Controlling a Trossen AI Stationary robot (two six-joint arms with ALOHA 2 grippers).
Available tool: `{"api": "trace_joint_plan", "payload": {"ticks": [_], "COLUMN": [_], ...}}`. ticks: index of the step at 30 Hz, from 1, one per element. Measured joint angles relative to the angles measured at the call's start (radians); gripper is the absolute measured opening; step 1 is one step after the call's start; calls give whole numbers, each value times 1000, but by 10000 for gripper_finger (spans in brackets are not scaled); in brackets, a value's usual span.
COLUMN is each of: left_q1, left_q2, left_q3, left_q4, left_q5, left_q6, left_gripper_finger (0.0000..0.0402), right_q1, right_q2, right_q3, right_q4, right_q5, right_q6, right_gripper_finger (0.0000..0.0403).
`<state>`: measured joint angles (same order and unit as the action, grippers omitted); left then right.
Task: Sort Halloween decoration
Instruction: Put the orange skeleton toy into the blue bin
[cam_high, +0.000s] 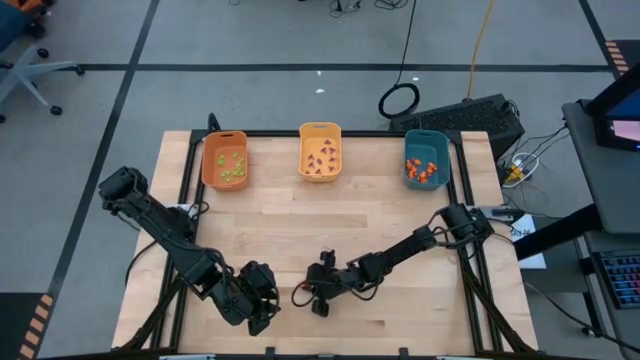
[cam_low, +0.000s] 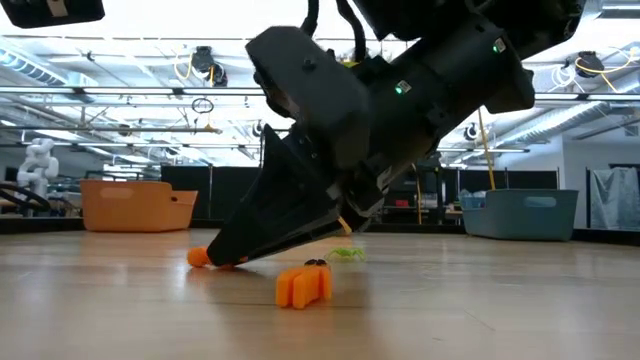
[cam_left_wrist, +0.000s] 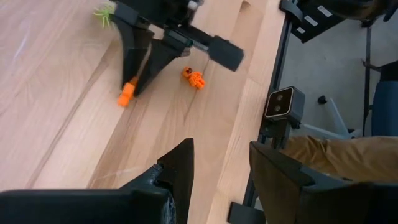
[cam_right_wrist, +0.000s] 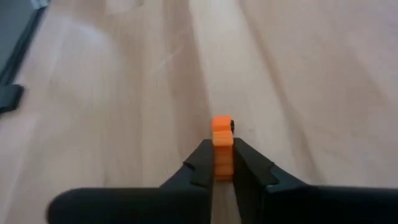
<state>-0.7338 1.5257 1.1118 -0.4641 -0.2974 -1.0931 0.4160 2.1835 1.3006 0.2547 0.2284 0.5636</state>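
Three bins sit along the far edge of my desk (cam_high: 330, 230): an orange bin (cam_high: 224, 160) with green trinkets, a yellow bin (cam_high: 320, 151) with dark ones, and a teal bin (cam_high: 427, 160) with orange ones. Near the front, my right gripper (cam_right_wrist: 222, 163) has its fingers pinched on an orange trinket (cam_right_wrist: 222, 138), tips down at the wood. Another orange trinket (cam_low: 302, 283) lies just beside it, and a green trinket (cam_low: 347, 254) sits a little farther back. My right arm stretches low across the desk. My left gripper (cam_left_wrist: 219, 163) hovers at the front left, fingers parted, holding nothing.
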Motion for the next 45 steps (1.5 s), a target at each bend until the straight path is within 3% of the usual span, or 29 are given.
{"api": "trace_joint_plan", "payload": {"ticks": [3, 11, 22, 29, 40, 45], "left_q1": [0, 4, 52, 97, 182, 236], "left_q2": [0, 0, 0, 0, -1, -1], "left_q3": [0, 0, 0, 0, 0, 7], "left_q4": [-1, -3, 9, 24, 303, 436], "left_q5": [-2, -71, -79, -79, -95, -127], "left_q6": [0, 10, 9, 11, 68, 204], "left_gripper_finger": [154, 154, 154, 154, 154, 154], "right_q1": [2, -8, -17, -14, -44, -64], "right_q2": [-25, -180, -514, -725, -1024, -1138], "right_q3": [-2, -2, -1, 0, -1, 0], "right_q4": [-10, -100, -421, -538, -610, -628], "right_q5": [-31, -118, -130, -129, -118, -50], "right_q6": [0, -31, -45, -27, -138, -218], "right_gripper_finger": [8, 8, 7, 7, 7, 6]}}
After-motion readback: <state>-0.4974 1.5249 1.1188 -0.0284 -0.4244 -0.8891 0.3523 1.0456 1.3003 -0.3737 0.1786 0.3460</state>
